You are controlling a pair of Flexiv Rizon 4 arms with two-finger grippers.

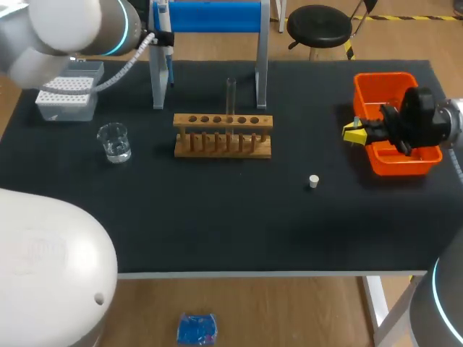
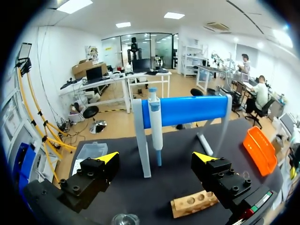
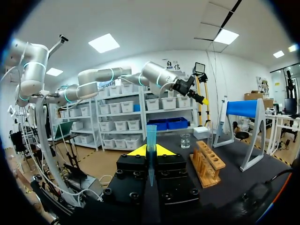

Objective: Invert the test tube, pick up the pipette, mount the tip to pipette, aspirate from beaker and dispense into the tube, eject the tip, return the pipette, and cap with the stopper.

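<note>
The right tool (image 3: 151, 150) is clamped together on a blue pipette tip (image 3: 151, 136), which stands upright between its fingers with the wide end up. In the head view this tool (image 1: 353, 132) sits at the nine o'clock edge of the orange bin (image 1: 394, 163). The white stopper (image 1: 313, 181) lies on the dark bench (image 1: 217, 217) at about seven o'clock from the tool, well apart from it. The wooden rack (image 1: 223, 134) is at the tool's nine o'clock, with the test tube (image 1: 231, 94) upright in one of its middle holes. The beaker (image 1: 114, 142) stands at nine o'clock of the rack, and the tip box (image 1: 66, 97) is at eleven o'clock of the beaker. The left tool (image 2: 156, 158) has its fingers wide apart and grips nothing. In front of its open fingers, the pipette (image 2: 155, 126) hangs on the blue-barred stand (image 2: 187, 108).
</note>
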